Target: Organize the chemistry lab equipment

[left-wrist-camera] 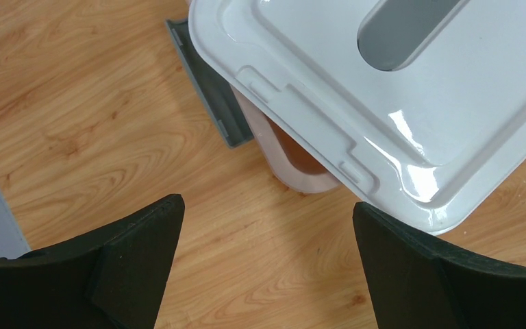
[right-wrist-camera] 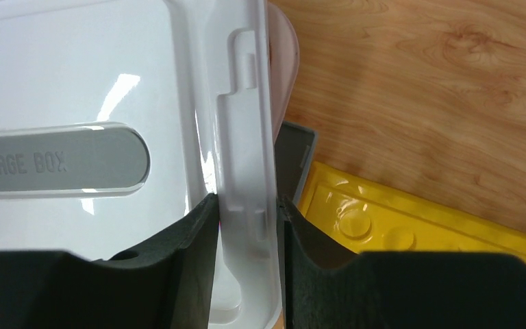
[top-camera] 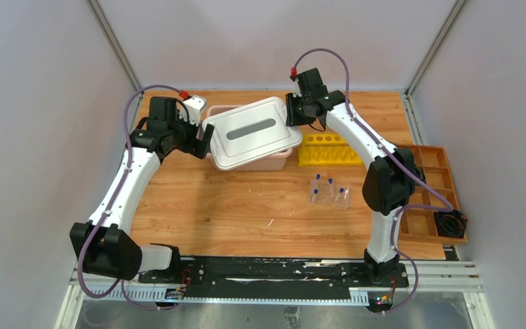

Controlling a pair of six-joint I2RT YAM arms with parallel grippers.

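Observation:
A white storage-box lid [top-camera: 250, 131] lies askew over a pink box [top-camera: 257, 163], and the box's inside shows under the lid's edge in the left wrist view. My right gripper [top-camera: 293, 113] is shut on the lid's right rim [right-wrist-camera: 246, 137], with a finger pressed on each side of it. My left gripper [top-camera: 202, 140] hangs open by the box's left end, and only bare wood lies between its fingers [left-wrist-camera: 144, 240]. Four small clear blue-capped tubes [top-camera: 329, 190] lie on the table. A yellow tube rack [top-camera: 327, 151] stands just right of the box.
A wooden compartment tray [top-camera: 433, 192] sits at the right edge with a black coiled item [top-camera: 450, 223] in its near corner. A thin white sliver [top-camera: 270, 223] lies mid-table. Grey latches hang at the box's ends [left-wrist-camera: 209, 89] [right-wrist-camera: 291, 154].

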